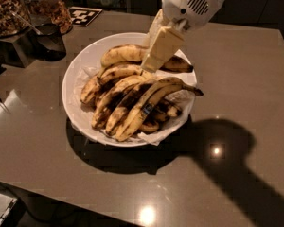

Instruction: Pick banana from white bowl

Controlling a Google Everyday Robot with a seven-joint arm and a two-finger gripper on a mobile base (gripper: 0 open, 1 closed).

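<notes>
The white bowl (75,74) lined with crinkled paper sits on the grey table and holds several overripe bananas. The banana (125,54) lies curved along the bowl's far side, yellow blotched brown, and its right end is nearly black. My gripper (149,66) hangs from the white arm at the top right. It points down and to the left, its tip at the middle of this banana, between it and the front bunch. I cannot tell whether it touches. A longer banana with a blue sticker (147,109) lies in the front bunch.
Jars of nuts (4,6) and a dark cup (49,41) stand at the far left. A black-and-white tag (83,15) lies behind the bowl. The arm's shadow (227,150) falls right of the bowl. The table's front edge (61,197) runs along the bottom.
</notes>
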